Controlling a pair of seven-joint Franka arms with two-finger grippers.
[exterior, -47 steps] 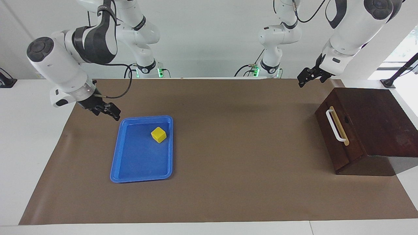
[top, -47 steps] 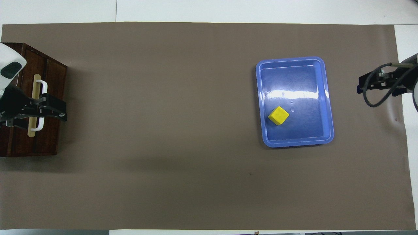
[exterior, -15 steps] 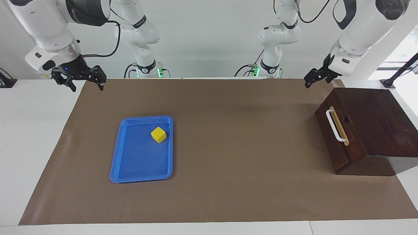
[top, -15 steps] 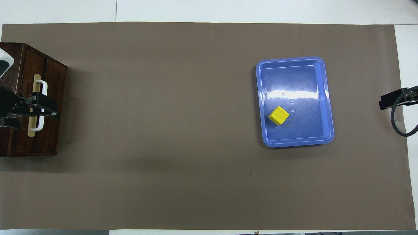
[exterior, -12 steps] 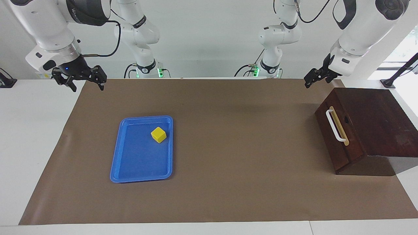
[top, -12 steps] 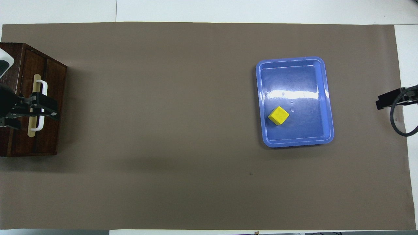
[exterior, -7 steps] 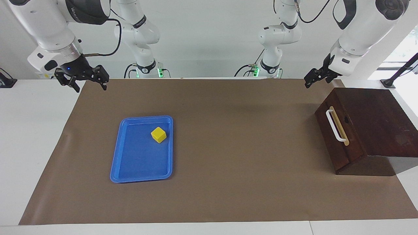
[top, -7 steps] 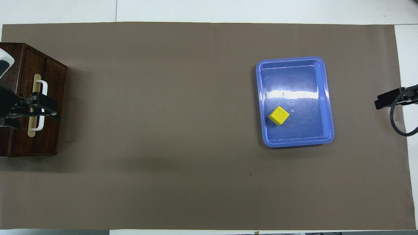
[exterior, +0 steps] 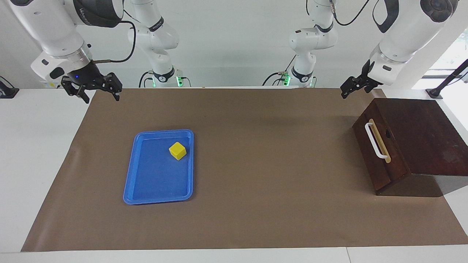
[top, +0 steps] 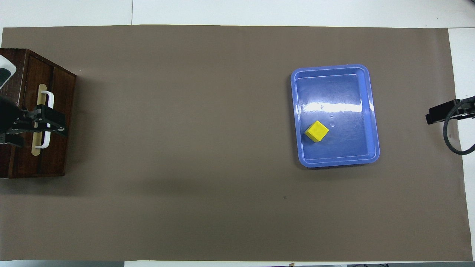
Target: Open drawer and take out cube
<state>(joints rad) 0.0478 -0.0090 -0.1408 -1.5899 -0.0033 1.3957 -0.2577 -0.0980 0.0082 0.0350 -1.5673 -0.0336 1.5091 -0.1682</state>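
Observation:
The drawer (exterior: 369, 153) of the dark brown wooden box (exterior: 416, 138) is closed, its white bar handle (exterior: 373, 140) facing the table's middle; it also shows in the overhead view (top: 55, 118). The yellow cube (exterior: 177, 151) lies in the blue tray (exterior: 146, 190), in the corner nearer the robots, also in the overhead view (top: 316, 131). My left gripper (exterior: 346, 92) hangs open and empty in the air above the box's drawer handle. My right gripper (exterior: 102, 98) is open and empty, raised over the middle of the mat's edge at the right arm's end.
The blue tray (top: 373, 111) sits toward the right arm's end of the brown mat (exterior: 256, 164). The box stands at the left arm's end, partly off the mat. Bare mat lies between them.
My right gripper has lifted away from beside the tray to the middle of the mat's edge at the right arm's end. My left gripper has shifted slightly toward the box. Cube, tray and drawer have not moved.

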